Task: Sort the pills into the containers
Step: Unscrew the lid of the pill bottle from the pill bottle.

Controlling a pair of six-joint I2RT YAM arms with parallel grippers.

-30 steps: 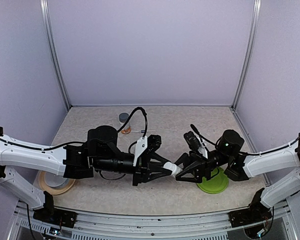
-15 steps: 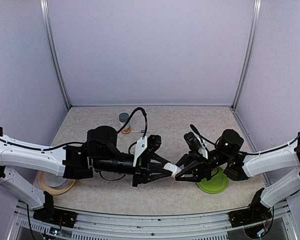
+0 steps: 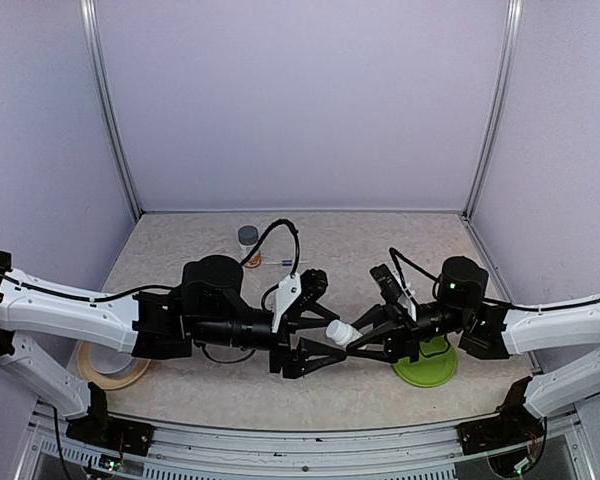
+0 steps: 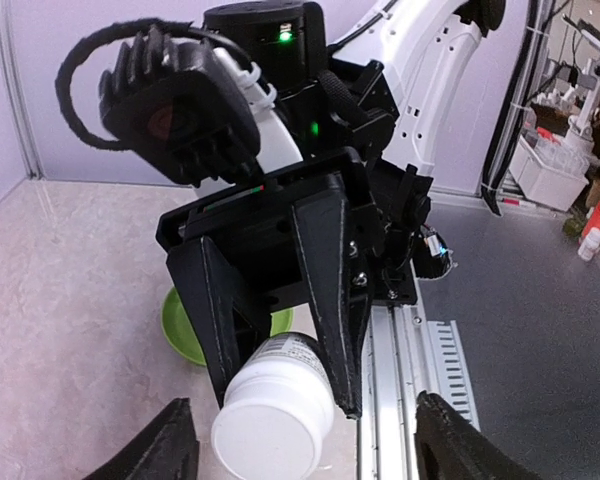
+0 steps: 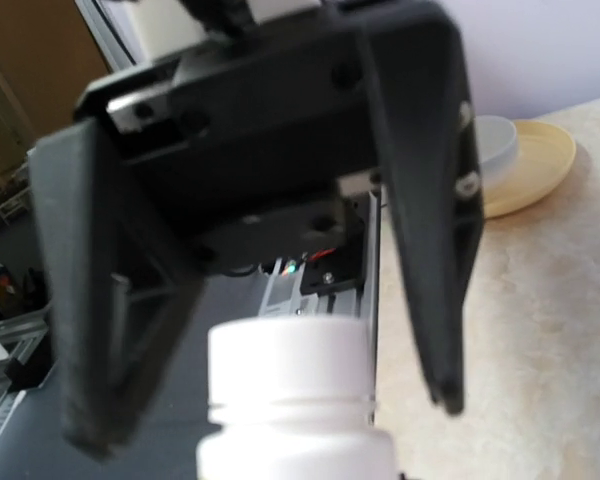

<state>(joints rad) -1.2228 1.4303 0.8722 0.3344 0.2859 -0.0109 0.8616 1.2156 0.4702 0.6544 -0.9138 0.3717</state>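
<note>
Tan plate (image 3: 120, 382): on the table (image 3: 350, 250), 8 o'clock, near edge. It carries a white bowl (image 5: 500, 150). The left arm (image 3: 70, 310) crosses above its far side.

Green plate (image 3: 432, 372): flat, 4 o'clock, near edge. The right arm (image 3: 550, 325) overlaps its far rim.

Vial (image 3: 338, 332): white body, white cap. It is held in the air just 5 o'clock of the table's centre, lying roughly level with the cap turned toward the left arm.

Right gripper (image 3: 352, 343): clamped on the vial's body, one finger on each side.

Left gripper (image 3: 330, 338): spread wide, with fingers flanking the cap and not touching it.

Bottle (image 3: 248, 236): gray cap, upright on the table at 11 o'clock, far side, well apart from both grippers. The label is too small to read.

Orange bits (image 3: 252, 262): just on the near side of the bottle, too small to identify.
</note>
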